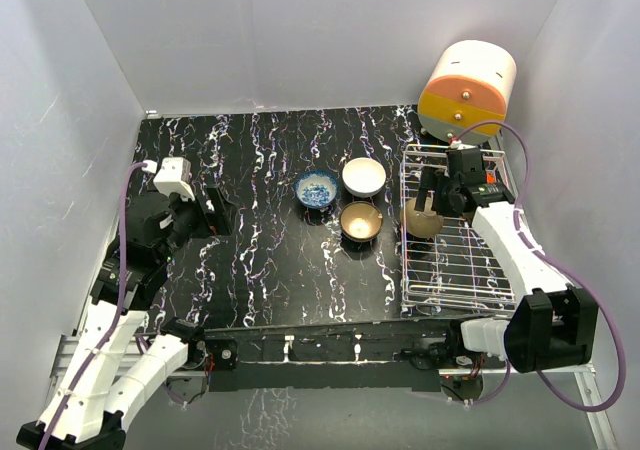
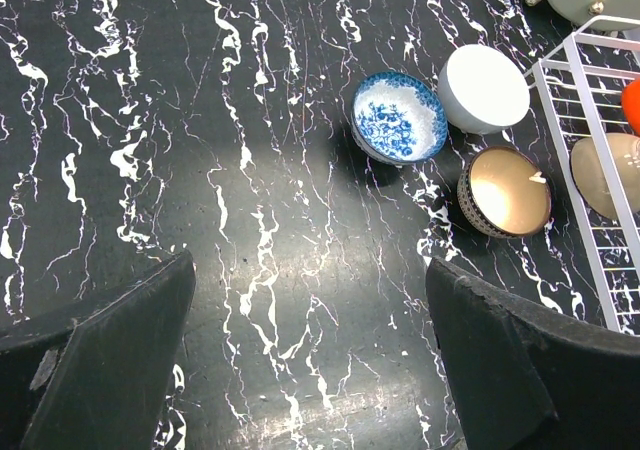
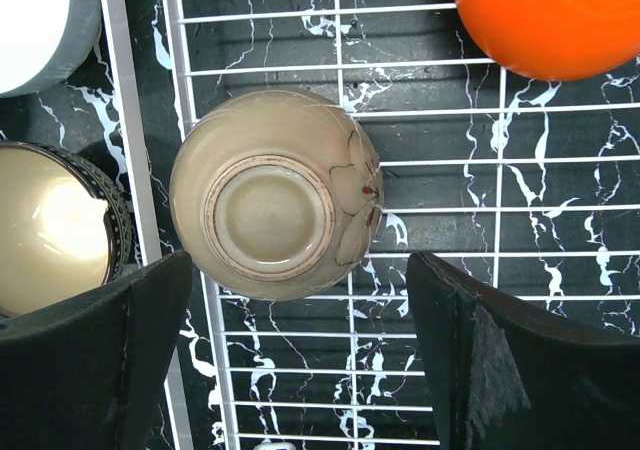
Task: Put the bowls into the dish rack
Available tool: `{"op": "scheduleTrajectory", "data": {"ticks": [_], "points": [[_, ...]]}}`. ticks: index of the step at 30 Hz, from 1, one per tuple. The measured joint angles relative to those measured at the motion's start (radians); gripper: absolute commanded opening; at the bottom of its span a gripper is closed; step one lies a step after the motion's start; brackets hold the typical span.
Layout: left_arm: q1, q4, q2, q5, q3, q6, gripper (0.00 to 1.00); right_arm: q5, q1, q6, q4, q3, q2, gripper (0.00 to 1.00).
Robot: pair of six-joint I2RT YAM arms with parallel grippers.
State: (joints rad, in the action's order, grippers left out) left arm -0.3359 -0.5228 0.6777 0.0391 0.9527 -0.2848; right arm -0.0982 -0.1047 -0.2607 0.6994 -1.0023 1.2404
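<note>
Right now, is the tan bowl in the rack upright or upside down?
Upside down: the tan bowl shows its foot ring, resting on the dish rack.

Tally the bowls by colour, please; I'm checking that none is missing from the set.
Blue-and-white patterned bowl: 1
White round bowl: 1
Gold-lined dark brown bowl: 1
Tan bowl, upside down in the silver wire dish rack: 1
Orange-red bowl, also in the rack: 1
Total: 5 bowls
</note>
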Motion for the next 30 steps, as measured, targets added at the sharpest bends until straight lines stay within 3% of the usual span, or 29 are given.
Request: {"op": "scheduleTrajectory", "data": {"ticks": [7, 14, 18, 30], "points": [[0.000, 0.001, 0.001, -0.004, -0.004, 0.000, 0.97, 0.000, -0.020, -0.003, -0.019, 0.000, 0.046, 0.86], [0.000, -0.001, 0.000, -0.003, -0.004, 0.000, 0.97, -0.001, -0.026, -0.010, -0.061, 0.011, 0.070, 0.74], [0.000, -0.001, -0.002, -0.003, -0.004, 0.000, 0.97, 0.002, -0.026, -0.014, -0.071, 0.026, 0.071, 0.62], [0.000, -0.001, -0.005, -0.010, -0.004, 0.000, 0.97, -0.103, -0.026, -0.036, -0.049, 0.065, 0.006, 0.55]]}}
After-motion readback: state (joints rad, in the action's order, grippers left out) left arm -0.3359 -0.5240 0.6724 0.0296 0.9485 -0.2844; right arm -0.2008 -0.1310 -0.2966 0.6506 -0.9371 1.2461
